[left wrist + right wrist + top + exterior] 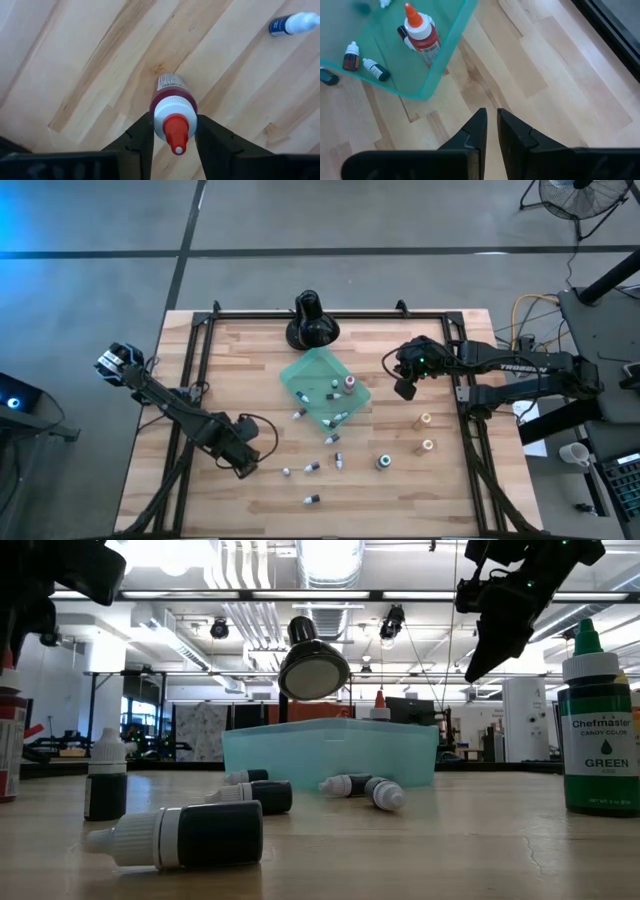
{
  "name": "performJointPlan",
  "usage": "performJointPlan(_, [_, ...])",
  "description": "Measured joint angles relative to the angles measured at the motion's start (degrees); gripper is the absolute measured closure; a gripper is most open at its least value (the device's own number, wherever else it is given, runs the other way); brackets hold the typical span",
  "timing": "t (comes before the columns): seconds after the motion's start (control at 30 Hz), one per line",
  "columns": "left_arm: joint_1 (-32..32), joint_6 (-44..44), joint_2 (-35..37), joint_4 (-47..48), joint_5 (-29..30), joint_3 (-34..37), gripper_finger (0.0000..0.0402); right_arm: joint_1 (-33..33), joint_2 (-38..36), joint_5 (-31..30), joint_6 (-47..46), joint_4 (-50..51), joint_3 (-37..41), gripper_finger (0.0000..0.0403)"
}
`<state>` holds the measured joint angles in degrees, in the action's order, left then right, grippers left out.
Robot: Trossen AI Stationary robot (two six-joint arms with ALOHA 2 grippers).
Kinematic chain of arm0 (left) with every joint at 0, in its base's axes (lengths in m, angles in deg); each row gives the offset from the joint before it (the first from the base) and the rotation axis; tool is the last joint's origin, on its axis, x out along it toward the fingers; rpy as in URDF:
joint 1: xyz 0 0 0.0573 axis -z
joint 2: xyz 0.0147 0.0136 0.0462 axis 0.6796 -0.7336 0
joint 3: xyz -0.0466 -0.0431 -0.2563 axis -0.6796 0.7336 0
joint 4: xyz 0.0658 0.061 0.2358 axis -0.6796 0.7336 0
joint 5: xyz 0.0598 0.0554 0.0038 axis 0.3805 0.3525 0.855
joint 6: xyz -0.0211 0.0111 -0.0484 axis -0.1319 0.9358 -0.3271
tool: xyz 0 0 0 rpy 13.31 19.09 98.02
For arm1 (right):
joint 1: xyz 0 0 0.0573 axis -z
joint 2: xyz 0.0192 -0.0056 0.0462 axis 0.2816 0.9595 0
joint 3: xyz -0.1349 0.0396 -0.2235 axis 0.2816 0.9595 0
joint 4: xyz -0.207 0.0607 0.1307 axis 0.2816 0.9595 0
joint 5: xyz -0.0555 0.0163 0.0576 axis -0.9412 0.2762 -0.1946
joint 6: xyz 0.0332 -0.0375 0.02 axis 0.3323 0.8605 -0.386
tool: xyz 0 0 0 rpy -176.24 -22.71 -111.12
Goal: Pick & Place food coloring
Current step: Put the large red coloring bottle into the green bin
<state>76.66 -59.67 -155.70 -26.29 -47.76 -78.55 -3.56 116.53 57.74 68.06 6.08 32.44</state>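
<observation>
Readable text: "Chefmaster CANDY COLOR GREEN" on the green bottle (598,730), upright nr the tabletop's (200,480) front edge. Left gripper (172,135) low nr front-left corner, fingers either side of a red bottle (172,102) w/ red tip; can't tell if they clamp it. Right gripper (491,132) shut, empty, above bare wood just right of the teal tray (325,388). Tray mid-table holds several food coloring bottles (335,418); more lie loose along the front. Black desk lamp at back edge.

Tray (318,370): translucent teal. Table (400,490): pale striped wood. Lamp (309,320): black. Held bottle (171,100): red, white collar, red tip. Green bottle (598,735): green, white lettering.
</observation>
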Motion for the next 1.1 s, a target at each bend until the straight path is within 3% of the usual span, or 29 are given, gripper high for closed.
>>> performJointPlan(0.27, [-2.4, -4.0, 0.2, -0.1, 0.0, -1.0, 0.0315, 0.0, 0.0, 0.0, 0.0, 0.0, 0.0, 0.0365])
performJointPlan(0.53, [-11.4, -1.6, 1.0, 4.6, 2.0, -6.8, 0.0315, 0.0, 0.0, 0.0, 0.0, 0.0, 0.0, 0.0365])
performJointPlan(0.87, [-34.5, 20.0, -2.6, 6.6, 7.3, -23.8, 0.0315, 0.0, 0.0, 0.0, 0.0, 0.0, 0.0, 0.0365])
performJointPlan(1.1, [-42.0, 35.5, -13.1, 6.6, 7.4, -30.8, 0.0316, 0.0, 0.0, 0.0, -2.4, 0.0, 0.0, 0.0365])
